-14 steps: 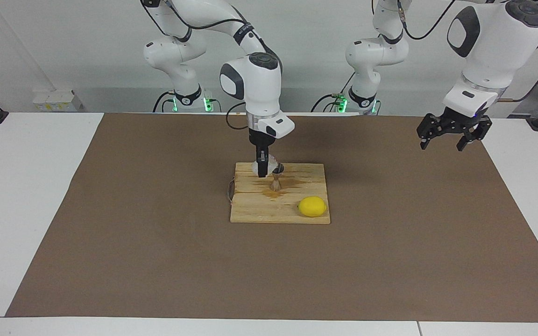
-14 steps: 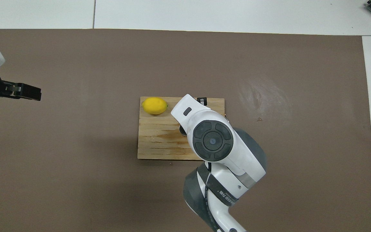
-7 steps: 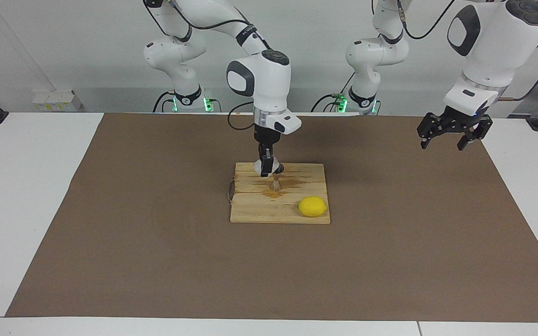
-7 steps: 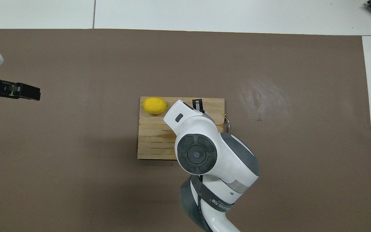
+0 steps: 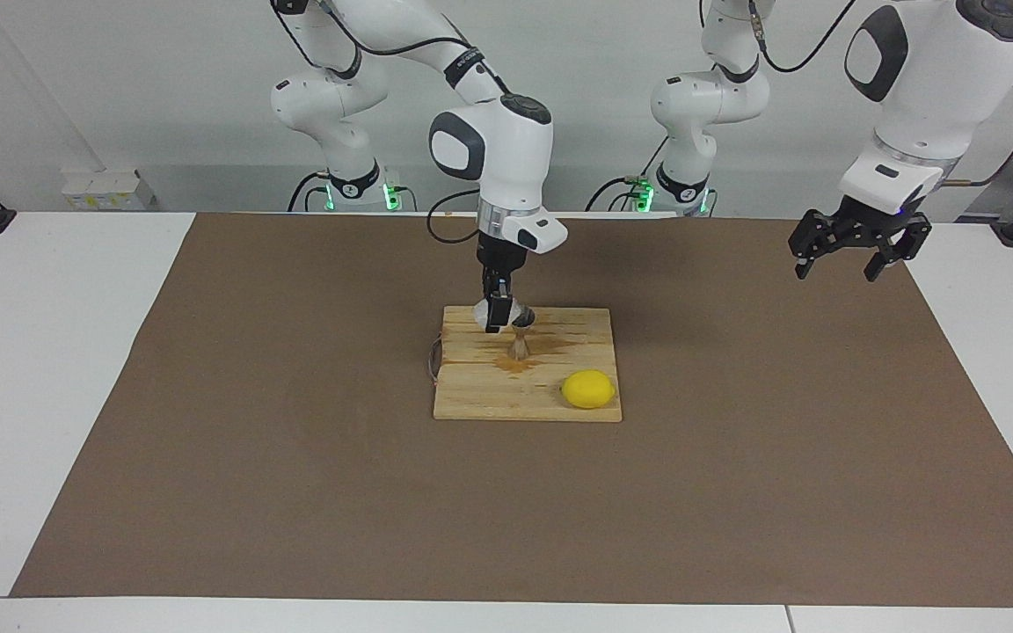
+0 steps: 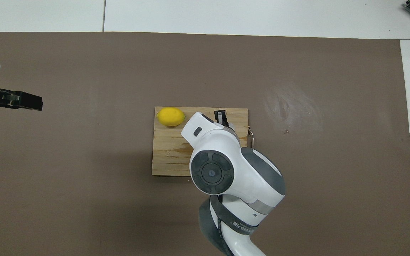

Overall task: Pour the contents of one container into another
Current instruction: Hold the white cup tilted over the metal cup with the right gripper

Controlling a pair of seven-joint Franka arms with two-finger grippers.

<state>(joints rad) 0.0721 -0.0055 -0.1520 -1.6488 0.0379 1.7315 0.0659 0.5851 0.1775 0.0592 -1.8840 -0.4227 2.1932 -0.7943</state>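
The right pincer (image 5: 496, 318) is clamped on the clear glass cup (image 5: 515, 311), holding it tilted over the top of the metal jigger (image 5: 520, 341). Since a second ago this arm's wrist has turned a little, while the cup itself has barely moved above the jigger. In the overhead view the arm's body hides both cup and jigger; only a fingertip of the right pincer (image 6: 220, 116) peeks out at about 12 o'clock of the wrist housing.

The jigger stands upright near the middle of the wooden board (image 5: 480, 391), on a darker wet-looking stain (image 5: 550, 345) in the wood. A lemon (image 5: 588, 389) lies on the board at about 4 o'clock from the jigger in the facing view, at the board's corner farthest from the robots, unchanged from before. The board rests on the brown mat (image 5: 295, 492) covering the tabletop (image 5: 32, 352).

The left pincer (image 5: 854, 251) waits with its jaws spread wide and holding nothing, over the mat's edge at the left arm's end; it has drifted only slightly.
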